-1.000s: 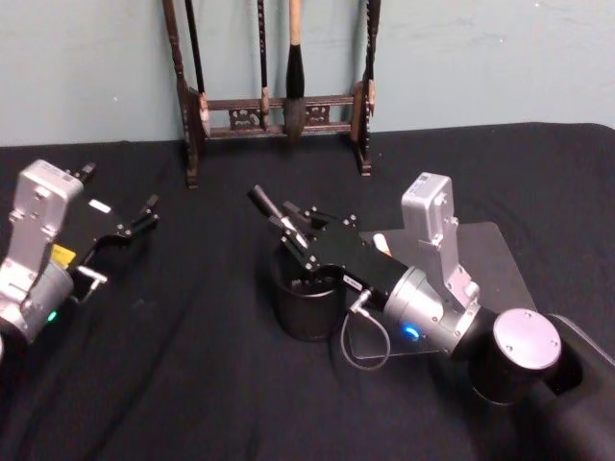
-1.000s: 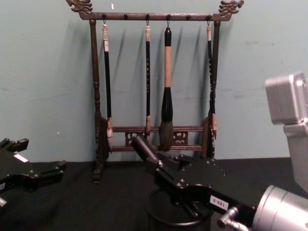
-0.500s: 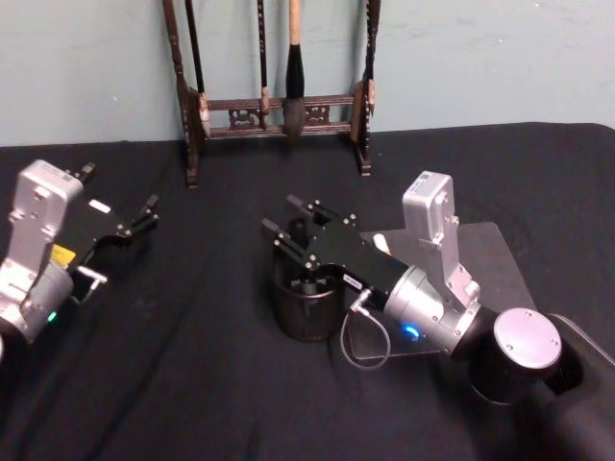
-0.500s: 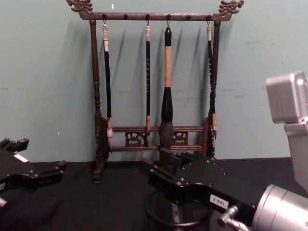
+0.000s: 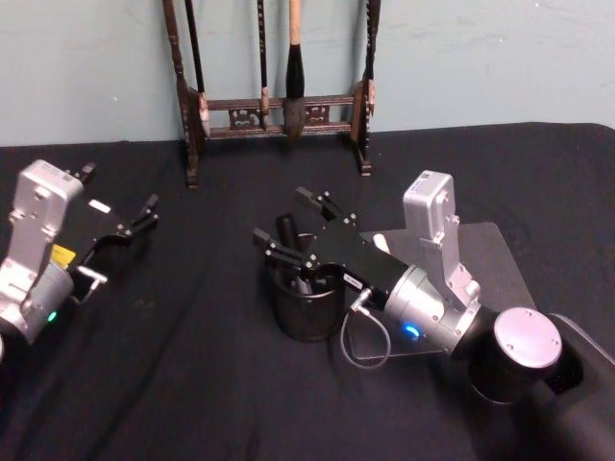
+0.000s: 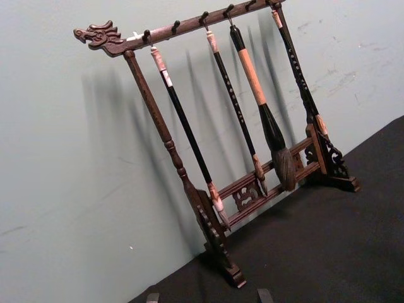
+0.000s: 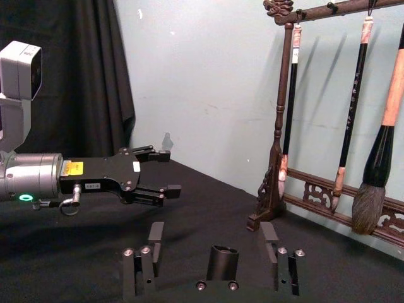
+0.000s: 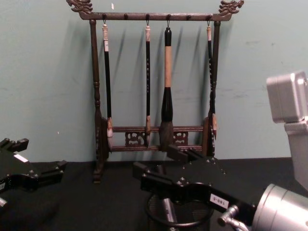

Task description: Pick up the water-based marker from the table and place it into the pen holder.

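Judging the drop done: my right gripper (image 5: pixel 283 217) hovers over the pen holder (image 5: pixel 303 317), jaws spread wide, the marker (image 5: pixel 286 230) standing inside. Next I'd lift straight up without snagging it. My left gripper (image 5: pixel 120 245) sits parked, jaws apart.

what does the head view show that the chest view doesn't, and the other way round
The head view adds the grey board lying under the right arm, and a look down into the pen holder. The chest view adds the brush rack up to its carved top bar, with the brushes hanging full length. Both share the right gripper open over the pen holder, the marker standing in it, the left gripper open off to the left, and the rack's lower rails.
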